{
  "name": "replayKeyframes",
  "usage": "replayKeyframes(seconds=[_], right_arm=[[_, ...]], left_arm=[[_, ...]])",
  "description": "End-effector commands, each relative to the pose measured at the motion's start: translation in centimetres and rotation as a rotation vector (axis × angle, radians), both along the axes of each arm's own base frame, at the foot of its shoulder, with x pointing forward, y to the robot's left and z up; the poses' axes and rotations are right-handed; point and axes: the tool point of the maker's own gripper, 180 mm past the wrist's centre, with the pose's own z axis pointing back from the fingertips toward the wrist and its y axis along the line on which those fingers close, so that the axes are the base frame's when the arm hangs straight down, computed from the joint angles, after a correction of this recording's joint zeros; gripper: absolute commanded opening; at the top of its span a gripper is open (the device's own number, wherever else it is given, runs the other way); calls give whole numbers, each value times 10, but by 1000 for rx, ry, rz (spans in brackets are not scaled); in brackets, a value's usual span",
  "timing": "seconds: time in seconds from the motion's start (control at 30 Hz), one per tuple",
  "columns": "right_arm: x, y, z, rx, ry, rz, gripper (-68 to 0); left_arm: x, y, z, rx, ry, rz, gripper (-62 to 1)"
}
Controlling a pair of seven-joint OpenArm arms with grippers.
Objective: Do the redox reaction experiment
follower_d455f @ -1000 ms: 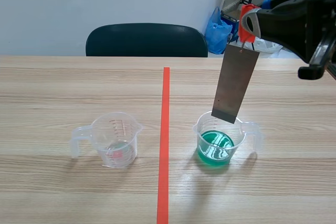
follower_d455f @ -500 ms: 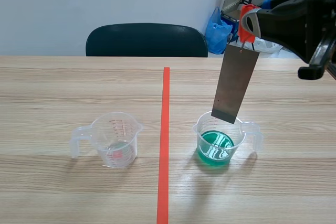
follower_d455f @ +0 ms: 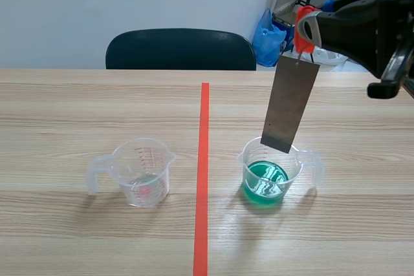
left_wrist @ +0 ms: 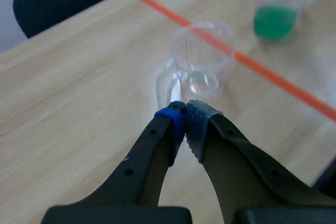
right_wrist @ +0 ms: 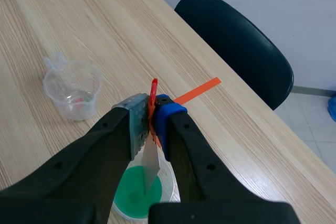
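We see a wooden desk point(follower_d455f: 65, 108) with a red tape line running from its near edge toward the far edge. Our left tool point(left_wrist: 185, 111) is closed on nothing, its two pads pressed together. Just ahead of it, left of the line and nearer the near edge, stands a clear cup point(follower_d455f: 141, 171) with a handle. It has a faint reddish patch at its bottom. Right of the line stands a second clear cup point(follower_d455f: 272, 171) holding green liquid. A grey metal strip point(follower_d455f: 290, 103) hangs slightly tilted over its mouth, the lower end above the liquid. The strip hangs from an orange clip point(follower_d455f: 304, 30). Our right tool point(right_wrist: 151, 116) is raised over the cup and clamped on that clip. Beyond the far edge sit a dark chair point(follower_d455f: 181, 48) and a blue bag point(follower_d455f: 267, 37).
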Motion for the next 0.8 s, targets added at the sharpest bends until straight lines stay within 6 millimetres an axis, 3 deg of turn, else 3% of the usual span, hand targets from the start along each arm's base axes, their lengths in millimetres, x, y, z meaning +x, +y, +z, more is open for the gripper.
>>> replayKeyframes(seconds=[0.0, 0.13, 0.33, 0.57, 0.77], right_arm=[[0, 4, 12, 17, -34, 14, -669], [0, 4, 12, 16, -34, 14, -669], [0, 4, 12, 17, -34, 14, -669], [0, 4, 12, 17, -34, 14, -669], [0, 4, 12, 16, -34, 14, -669]], left_arm=[[14, -16, 10, -52, -30, -36, -587], [39, -46, 12, -76, -32, -118, -585], [59, -103, 10, -114, -34, -252, -585], [78, -171, -7, -142, 13, -360, -585], [104, -215, -22, -159, 42, -379, -585]])
